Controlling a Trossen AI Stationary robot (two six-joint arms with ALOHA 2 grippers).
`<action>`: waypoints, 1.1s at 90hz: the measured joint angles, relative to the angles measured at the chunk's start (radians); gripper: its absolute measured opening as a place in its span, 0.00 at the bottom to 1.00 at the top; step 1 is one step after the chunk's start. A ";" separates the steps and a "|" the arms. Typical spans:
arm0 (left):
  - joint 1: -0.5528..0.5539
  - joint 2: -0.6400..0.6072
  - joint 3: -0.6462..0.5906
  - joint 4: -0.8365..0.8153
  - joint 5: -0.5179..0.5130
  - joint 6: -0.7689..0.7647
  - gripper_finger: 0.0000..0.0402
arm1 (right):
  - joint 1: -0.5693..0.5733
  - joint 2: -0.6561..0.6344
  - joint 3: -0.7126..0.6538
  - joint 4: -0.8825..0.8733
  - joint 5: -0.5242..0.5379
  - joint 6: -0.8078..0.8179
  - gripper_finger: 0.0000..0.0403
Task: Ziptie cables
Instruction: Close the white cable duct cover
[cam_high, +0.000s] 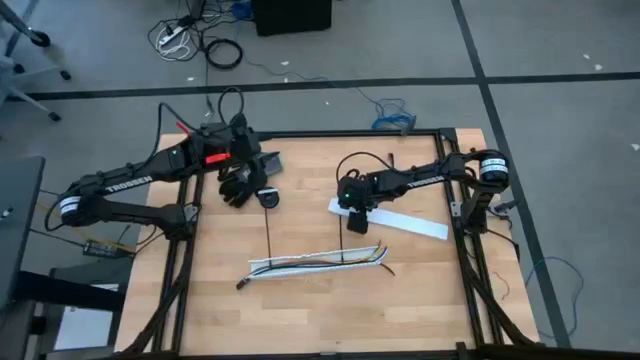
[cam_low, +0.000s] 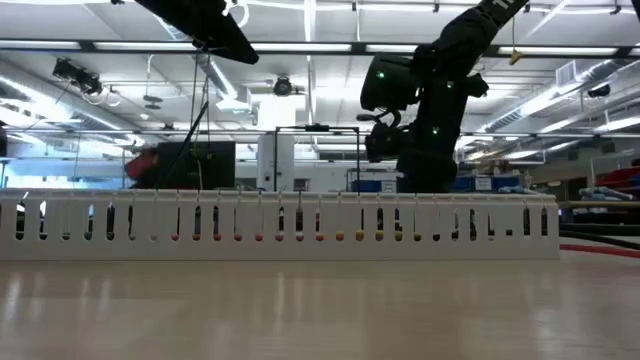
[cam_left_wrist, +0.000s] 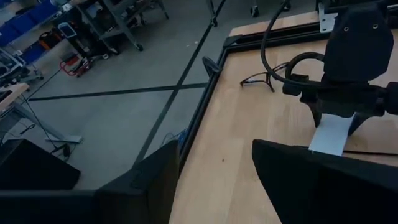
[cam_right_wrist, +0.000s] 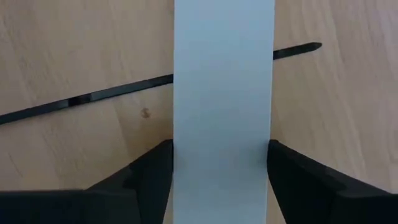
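The cables (cam_high: 320, 261) are thin coloured wires lying in a long white slotted channel (cam_high: 300, 268) near the table's middle. In the low view they show through the channel's slots (cam_low: 300, 232). A thin black ziptie (cam_right_wrist: 93, 98) lies on the wood and passes under a flat white strip (cam_right_wrist: 224, 74); it also shows in the high view (cam_high: 348, 248). My right gripper (cam_right_wrist: 221, 165) is shut on that strip's left end (cam_high: 357, 222). My left gripper (cam_left_wrist: 214, 168) is open with nothing between its fingers, near the far left edge (cam_high: 238, 190). My right gripper pinches the flat white strip by its two long edges (cam_right_wrist: 177, 155), one finger (cam_right_wrist: 149, 171) on each side, near the strip's left end. The fingers point down from above and lie across the strip. Whether the strip is lifted off the table I cannot tell.
A second thin black strap (cam_high: 270, 235) runs from a small round black piece (cam_high: 268, 198) toward the channel. A black metal frame (cam_high: 350, 133) borders the table. Bare wood lies near the front edge (cam_high: 330, 320).
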 joint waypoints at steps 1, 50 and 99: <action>0.000 0.000 0.000 0.000 0.000 0.000 0.49 | 0.000 0.000 0.000 0.000 0.000 0.000 0.58; 0.000 0.000 0.000 -0.001 -0.039 0.007 0.49 | 0.007 0.000 0.000 0.037 0.000 -0.036 0.56; 0.001 0.000 0.000 -0.143 0.122 -0.108 0.49 | 0.078 0.000 0.000 0.085 -0.099 -0.035 0.49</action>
